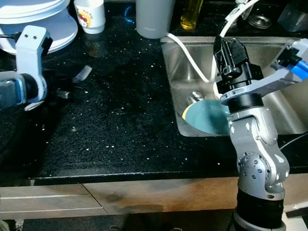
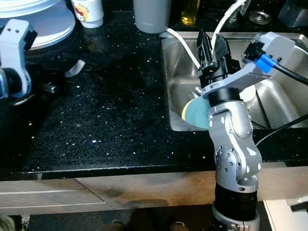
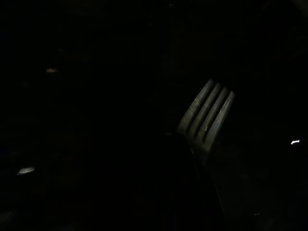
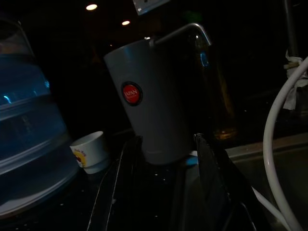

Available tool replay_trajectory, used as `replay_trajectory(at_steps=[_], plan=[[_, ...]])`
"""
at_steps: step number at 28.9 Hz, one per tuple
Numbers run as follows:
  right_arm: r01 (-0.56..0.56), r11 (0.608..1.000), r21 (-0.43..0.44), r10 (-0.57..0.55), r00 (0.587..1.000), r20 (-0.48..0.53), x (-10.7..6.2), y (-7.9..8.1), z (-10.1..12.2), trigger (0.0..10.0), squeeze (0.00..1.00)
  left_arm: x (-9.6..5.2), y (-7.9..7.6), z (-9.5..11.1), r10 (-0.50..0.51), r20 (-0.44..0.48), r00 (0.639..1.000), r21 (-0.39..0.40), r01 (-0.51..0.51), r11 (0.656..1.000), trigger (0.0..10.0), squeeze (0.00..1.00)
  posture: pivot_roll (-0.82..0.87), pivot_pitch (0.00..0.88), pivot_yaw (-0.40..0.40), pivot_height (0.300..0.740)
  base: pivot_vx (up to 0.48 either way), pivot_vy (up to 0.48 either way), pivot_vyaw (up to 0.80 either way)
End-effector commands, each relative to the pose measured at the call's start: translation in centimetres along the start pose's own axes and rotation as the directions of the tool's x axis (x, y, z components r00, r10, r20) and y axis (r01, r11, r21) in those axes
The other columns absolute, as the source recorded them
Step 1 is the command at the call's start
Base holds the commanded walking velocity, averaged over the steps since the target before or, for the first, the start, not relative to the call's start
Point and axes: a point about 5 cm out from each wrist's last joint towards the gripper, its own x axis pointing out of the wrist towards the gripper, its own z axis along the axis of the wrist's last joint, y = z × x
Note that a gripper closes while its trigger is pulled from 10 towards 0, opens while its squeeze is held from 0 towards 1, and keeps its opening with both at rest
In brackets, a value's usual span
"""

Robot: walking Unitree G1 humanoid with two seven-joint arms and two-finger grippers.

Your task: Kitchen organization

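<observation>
Right claw [image 1: 229, 51] fingers apart, empty, above steel sink [image 1: 277, 108] holding round teal plate [image 1: 209, 116]. Left claw [image 1: 63, 91] low over black speckled counter [image 1: 118, 119] near silver fork [image 1: 82, 73]; grip unclear.

— What colours show?
— A black counter [image 1: 118, 119] with white speckles, a teal plate [image 1: 207, 117], a grey canister [image 4: 154, 115] with a red badge.
— And the cup [image 1: 90, 13]?
— White, with what is perhaps a red-and-yellow print.
</observation>
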Motion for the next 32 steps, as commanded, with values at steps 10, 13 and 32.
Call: replay_trajectory(at_steps=[10, 13, 32], plan=[[-0.005, 1.000, -0.005, 0.005, 0.999, 0.043, 0.3, 0.0, 0.2, 10.0, 0.00, -0.7, -4.4, 6.7, -0.168, 0.364, 0.916, 0.026, 0.171, 0.985, 10.0, 0.00, 0.18, 0.150, 0.005, 0.740, 0.000, 0.000, 0.00], [-0.001, 1.000, -0.011, 0.002, 0.999, 0.051, 0.3, -0.1, 0.4, 10.0, 0.00, -0.6, -4.3, 5.9, -0.162, 0.315, 0.935, 0.117, 0.132, 0.984, 10.0, 0.00, 0.17, 0.146, 0.010, 0.740, 0.000, 0.000, 0.00], [-0.004, 1.000, 0.005, 0.004, 0.999, 0.054, 0.5, -0.1, -0.3, 10.0, 0.00, -3.9, -0.2, -0.2, -0.265, -0.120, 0.957, 0.167, 0.283, 0.945, 10.0, 0.00, 0.21, 0.131, 0.009, 0.740, 0.000, 0.000, 0.00]])
